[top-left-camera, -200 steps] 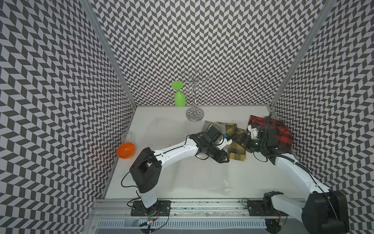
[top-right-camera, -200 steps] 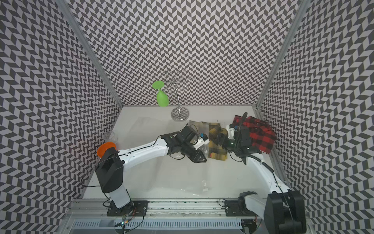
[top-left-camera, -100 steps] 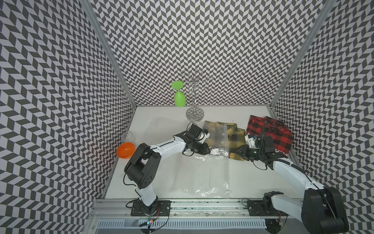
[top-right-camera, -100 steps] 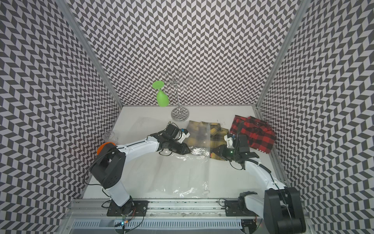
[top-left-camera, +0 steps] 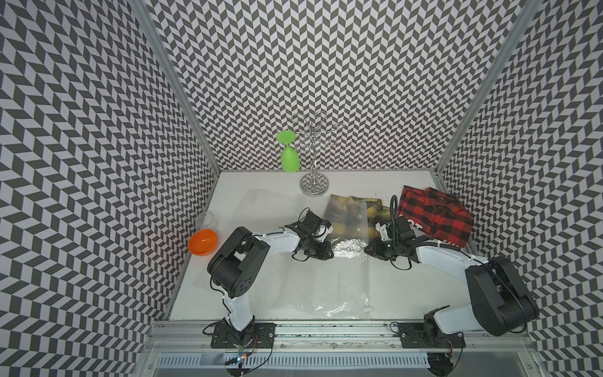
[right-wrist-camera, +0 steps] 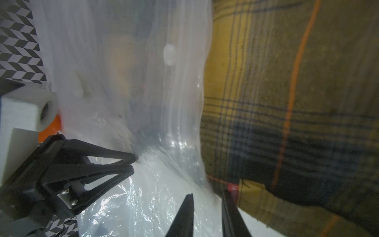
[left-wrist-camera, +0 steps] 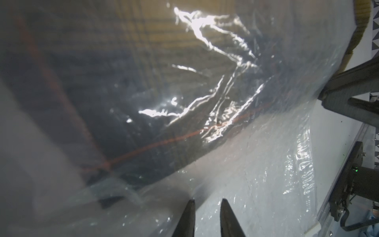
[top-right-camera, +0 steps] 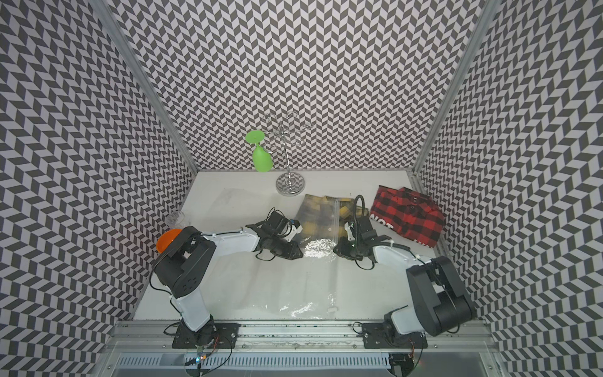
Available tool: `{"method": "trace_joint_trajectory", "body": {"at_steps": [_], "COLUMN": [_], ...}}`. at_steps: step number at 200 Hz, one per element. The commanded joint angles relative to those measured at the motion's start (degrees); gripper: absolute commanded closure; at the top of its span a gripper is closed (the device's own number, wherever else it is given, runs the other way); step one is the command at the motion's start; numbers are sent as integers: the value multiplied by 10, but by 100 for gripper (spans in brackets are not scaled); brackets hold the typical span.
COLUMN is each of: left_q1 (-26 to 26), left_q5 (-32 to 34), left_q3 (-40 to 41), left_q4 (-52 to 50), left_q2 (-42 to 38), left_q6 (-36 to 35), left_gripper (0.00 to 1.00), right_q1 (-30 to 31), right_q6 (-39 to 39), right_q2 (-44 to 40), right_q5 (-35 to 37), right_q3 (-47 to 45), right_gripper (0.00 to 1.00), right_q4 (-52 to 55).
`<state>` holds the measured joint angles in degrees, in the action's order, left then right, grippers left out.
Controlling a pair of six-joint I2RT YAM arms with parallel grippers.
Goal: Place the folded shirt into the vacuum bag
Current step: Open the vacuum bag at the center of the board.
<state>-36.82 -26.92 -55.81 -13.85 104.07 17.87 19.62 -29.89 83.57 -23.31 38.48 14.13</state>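
The clear crinkly vacuum bag [top-left-camera: 310, 284] lies flat from the table's front edge to the back, its zip strip along its right side. Its far end covers most of a folded yellow plaid shirt [top-left-camera: 375, 212]; whether the shirt is inside or under the film I cannot tell. My left gripper [top-left-camera: 328, 253] is low on the bag just in front of that shirt, jaws pinched on the film [left-wrist-camera: 208, 201]. Facing it from the right, my right gripper [top-left-camera: 368, 253] has the bag's zip edge between its narrow jaws [right-wrist-camera: 208, 195].
A folded red and black plaid shirt [top-left-camera: 434, 215] lies at the back right against the wall. A metal glass rack [top-left-camera: 314, 187] with a hanging green glass [top-left-camera: 289, 160] stands at the back. An orange bowl [top-left-camera: 202, 242] and a clear glass [top-left-camera: 206, 220] sit by the left wall.
Both grippers came down off the yellow shirt to the bag's film. The right jaws went from wide to narrow, and the bag settled flat over the shirt.
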Motion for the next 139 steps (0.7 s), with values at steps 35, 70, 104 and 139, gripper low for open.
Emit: {"method": "trace_joint_trajectory", "body": {"at_steps": [35,70,104,139], "left_q1": [2,2,2,3], "left_q5": [-3,-11,-11,-9], "left_q3": [28,26,21,19], "left_q4": [20,26,25,25], "left_q2": [36,40,49,51], "left_q6": [-2,-2,-2,-2], "left_gripper": [76,76,76,76], "right_q1": [28,47,51,51], "right_q6": [-15,-37,-74,-57], "right_q2": [11,-24,-22,-30], "right_q5": [2,-112,-181,-238], "right_q3": [38,56,47,55], "right_gripper": [84,77,68,69], "right_q4": [-31,-68,-102,-80]}}
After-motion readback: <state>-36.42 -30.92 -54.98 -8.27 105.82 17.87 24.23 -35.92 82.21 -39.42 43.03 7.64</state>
